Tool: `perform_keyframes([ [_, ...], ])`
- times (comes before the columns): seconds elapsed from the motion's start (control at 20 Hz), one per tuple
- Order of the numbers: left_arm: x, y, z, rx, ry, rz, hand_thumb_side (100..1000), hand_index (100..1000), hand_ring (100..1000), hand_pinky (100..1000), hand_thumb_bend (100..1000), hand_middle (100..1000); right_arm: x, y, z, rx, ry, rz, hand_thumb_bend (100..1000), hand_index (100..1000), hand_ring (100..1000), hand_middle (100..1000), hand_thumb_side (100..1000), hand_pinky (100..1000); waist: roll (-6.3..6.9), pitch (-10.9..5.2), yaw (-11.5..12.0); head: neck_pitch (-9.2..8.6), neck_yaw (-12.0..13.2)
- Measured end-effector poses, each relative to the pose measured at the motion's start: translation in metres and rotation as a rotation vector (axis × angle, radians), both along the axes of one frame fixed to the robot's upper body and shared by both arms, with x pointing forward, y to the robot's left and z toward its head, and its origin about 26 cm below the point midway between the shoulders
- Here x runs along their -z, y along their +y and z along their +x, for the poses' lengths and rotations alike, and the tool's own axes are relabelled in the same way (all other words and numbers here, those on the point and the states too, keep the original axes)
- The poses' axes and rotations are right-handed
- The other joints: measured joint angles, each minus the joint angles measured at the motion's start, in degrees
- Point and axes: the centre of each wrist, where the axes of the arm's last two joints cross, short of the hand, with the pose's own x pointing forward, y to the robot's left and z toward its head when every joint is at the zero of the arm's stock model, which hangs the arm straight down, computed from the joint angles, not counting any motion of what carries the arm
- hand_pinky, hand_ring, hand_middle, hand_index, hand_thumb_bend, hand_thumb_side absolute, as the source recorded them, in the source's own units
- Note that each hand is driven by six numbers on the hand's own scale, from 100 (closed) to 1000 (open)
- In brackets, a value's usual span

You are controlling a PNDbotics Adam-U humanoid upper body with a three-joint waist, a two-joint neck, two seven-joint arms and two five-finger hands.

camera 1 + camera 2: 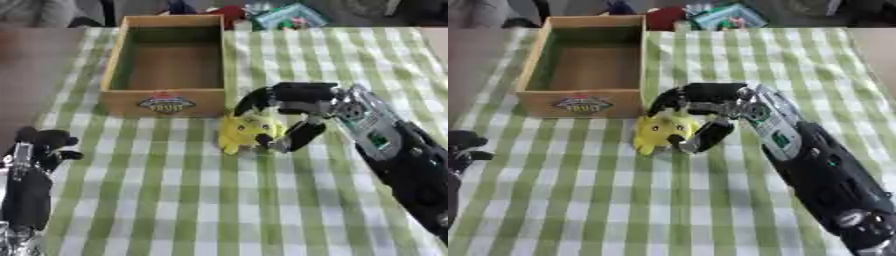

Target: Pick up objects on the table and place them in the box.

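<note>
A small yellow plush toy (243,133) sits on the green checked tablecloth just in front of the wooden box's right front corner. My right hand (297,102) comes in from the right and curls round it: fingers over its top and back, thumb (297,137) against its right side. The wooden box (166,102) stands open-topped at the upper left, with a fruit label on its front wall; I see nothing inside. My left hand (39,147) rests at the lower left edge, away from the toy, its fingers curled.
The checked tablecloth (219,200) covers the table's front and right. Bare brown tabletop (35,65) lies left of the box. Red and teal items (280,15) sit beyond the table's far edge.
</note>
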Motion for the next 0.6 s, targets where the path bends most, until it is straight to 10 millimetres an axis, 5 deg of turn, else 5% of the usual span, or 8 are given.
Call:
perform_keyframes([
  [0.3,-0.0011,-0.0004,0.0007,0.002,-0.004,0.0,712,517,630,542,100,565,0.0051,0.0016,0.0022,-0.041,-0.096,0.001,100,601,368,528,242,421,-0.19,0.03,-0.01,-0.03,0.0],
  [0.6,-0.0012,-0.0004,0.0007,0.002,-0.005,0.0,712,517,629,542,100,564,0.0086,-0.0004,0.0041,-0.054,-0.186,0.106,100,485,240,416,212,281,-0.17,0.03,-0.25,-0.43,0.02],
])
